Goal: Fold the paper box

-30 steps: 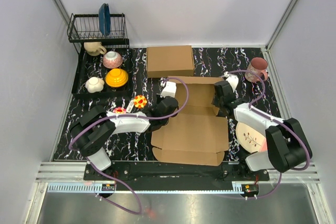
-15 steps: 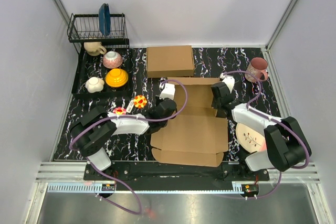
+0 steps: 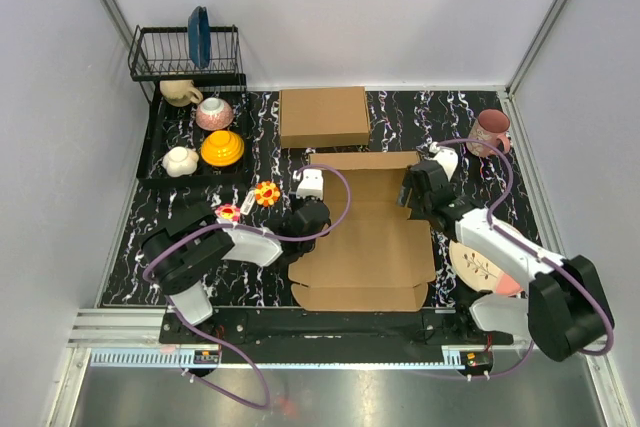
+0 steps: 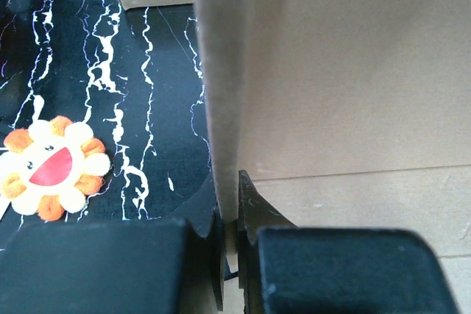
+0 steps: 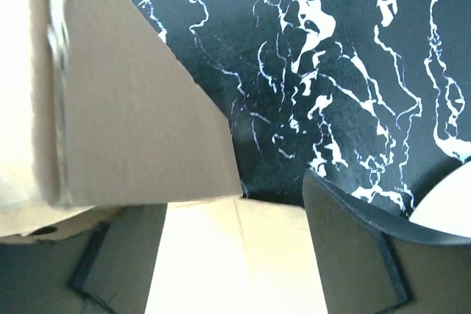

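Paper box (image 3: 365,247): lay partly folded on the black marbled table (image 3: 400,112), centred between both arms. Left gripper (image 4: 229,207): fingers were pinched tight on the raised left flap's edge. Right gripper (image 3: 412,195): fingers stood wide apart by the right flap, apparently gripping nothing. Beyond sat a formed cardboard box (image 3: 323,116).

White walls (image 3: 400,7), black marbled table (image 3: 395,117)
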Action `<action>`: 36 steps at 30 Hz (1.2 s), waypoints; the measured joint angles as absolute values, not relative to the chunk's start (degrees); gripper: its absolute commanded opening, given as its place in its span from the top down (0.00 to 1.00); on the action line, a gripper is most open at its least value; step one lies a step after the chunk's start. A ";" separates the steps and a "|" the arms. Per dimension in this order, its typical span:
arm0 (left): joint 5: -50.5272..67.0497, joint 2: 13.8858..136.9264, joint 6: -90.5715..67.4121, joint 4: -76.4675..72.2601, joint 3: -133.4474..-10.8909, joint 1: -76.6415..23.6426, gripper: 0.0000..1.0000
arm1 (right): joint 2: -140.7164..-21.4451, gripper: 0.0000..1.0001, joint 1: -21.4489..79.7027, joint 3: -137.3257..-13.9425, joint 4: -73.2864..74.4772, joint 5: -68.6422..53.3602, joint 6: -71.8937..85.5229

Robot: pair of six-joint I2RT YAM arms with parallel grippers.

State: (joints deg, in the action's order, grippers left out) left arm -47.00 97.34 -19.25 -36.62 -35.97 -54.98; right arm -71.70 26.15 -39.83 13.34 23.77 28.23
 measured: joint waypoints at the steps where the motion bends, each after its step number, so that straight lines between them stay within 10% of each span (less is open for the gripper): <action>1: -47.59 97.60 -19.25 -36.97 -35.97 -54.98 1.00 | -70.48 0.16 26.15 -39.72 14.09 23.22 28.40; 18: -53.23 101.47 -20.14 -37.60 -38.57 -55.51 1.00 | -44.93 0.13 26.15 -41.47 20.27 7.18 29.47; 36: -52.95 103.09 -14.92 -55.68 -30.59 -55.68 0.97 | -65.01 0.18 25.71 -40.66 -3.53 15.51 29.36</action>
State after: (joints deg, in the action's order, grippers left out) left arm -52.95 103.09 -14.92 -55.68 -30.59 -55.68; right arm -65.01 25.71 -40.66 -3.53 15.51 29.36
